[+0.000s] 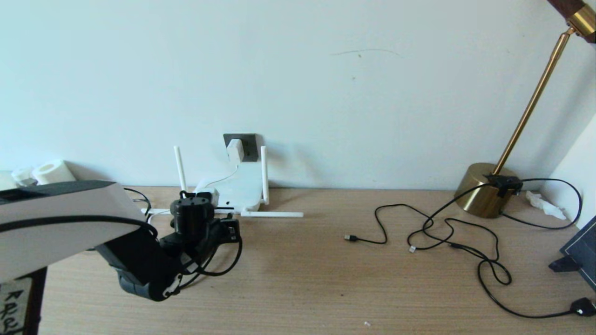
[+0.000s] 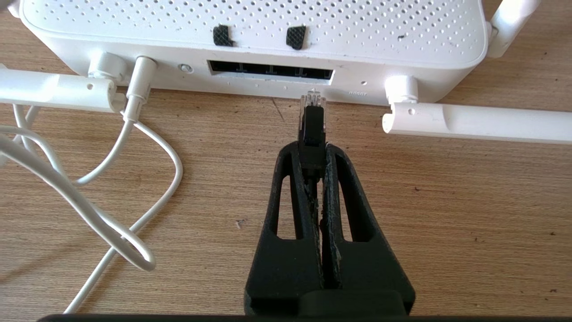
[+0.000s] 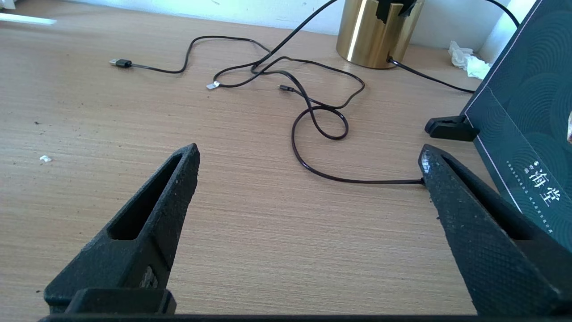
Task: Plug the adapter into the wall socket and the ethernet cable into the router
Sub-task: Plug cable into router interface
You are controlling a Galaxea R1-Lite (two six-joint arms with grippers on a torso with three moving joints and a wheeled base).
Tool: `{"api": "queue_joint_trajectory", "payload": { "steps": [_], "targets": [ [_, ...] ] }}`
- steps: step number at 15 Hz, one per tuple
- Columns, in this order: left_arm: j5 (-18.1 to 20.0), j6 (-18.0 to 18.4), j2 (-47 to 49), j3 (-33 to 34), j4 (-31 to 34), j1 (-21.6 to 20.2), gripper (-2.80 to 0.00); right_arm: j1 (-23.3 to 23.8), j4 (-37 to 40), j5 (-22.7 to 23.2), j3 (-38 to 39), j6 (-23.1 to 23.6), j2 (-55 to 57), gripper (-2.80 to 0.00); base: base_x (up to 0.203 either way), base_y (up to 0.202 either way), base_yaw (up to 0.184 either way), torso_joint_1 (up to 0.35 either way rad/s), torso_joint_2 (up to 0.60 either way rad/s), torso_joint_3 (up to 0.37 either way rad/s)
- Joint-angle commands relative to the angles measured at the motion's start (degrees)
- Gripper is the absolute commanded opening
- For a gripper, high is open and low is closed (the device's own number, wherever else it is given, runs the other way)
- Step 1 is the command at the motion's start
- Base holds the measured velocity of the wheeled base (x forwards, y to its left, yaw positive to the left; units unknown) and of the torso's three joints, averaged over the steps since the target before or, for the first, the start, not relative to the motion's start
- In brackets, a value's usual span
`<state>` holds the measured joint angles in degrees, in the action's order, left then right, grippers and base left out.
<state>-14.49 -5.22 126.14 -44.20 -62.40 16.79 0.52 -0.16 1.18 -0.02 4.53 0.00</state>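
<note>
Left gripper (image 2: 313,147) pinches the ethernet cable (image 2: 312,117) plug, clear tip aligned just short of the router (image 2: 250,40) ports for straight insertion; adapter (image 1: 235,150) sits in socket (image 1: 250,145); right gripper (image 3: 308,179) idles agape above desk (image 3: 250,232).

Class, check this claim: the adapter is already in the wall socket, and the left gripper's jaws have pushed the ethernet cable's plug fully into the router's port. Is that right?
Not quite. The left wrist view shows the left gripper shut on the ethernet cable, its plug tip just short of the router ports, not inserted. The adapter does sit in the wall socket, per the head view.
</note>
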Motion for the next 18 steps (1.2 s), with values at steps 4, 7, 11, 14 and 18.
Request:
{"api": "queue_joint_trajectory", "payload": {
  "steps": [4,7,11,14,18],
  "targets": [
    [-0.1,0.0,-0.3,0.1,-0.4,0.0,-2.80,0.0,0.0,0.0,0.0,0.1,0.1,0.00,0.000,0.000,0.000,0.000,0.00,0.000],
    [-0.2,0.0,-0.4,0.1,-0.4,0.0,-2.80,0.0,0.0,0.0,0.0,0.1,0.1,0.00,0.000,0.000,0.000,0.000,0.00,0.000],
    [-0.2,0.8,-0.8,-0.3,-0.4,0.0,-2.80,0.0,0.0,0.0,0.0,0.1,0.1,0.00,0.000,0.000,0.000,0.000,0.00,0.000],
    [-0.2,1.0,-0.7,-0.4,-0.4,0.0,-2.80,0.0,0.0,0.0,0.0,0.1,0.1,0.00,0.000,0.000,0.000,0.000,0.00,0.000],
    [-0.2,1.0,-0.5,-0.6,-0.4,0.0,-2.80,0.0,0.0,0.0,0.0,0.1,0.1,0.00,0.000,0.000,0.000,0.000,0.00,0.000]
  ]
}}
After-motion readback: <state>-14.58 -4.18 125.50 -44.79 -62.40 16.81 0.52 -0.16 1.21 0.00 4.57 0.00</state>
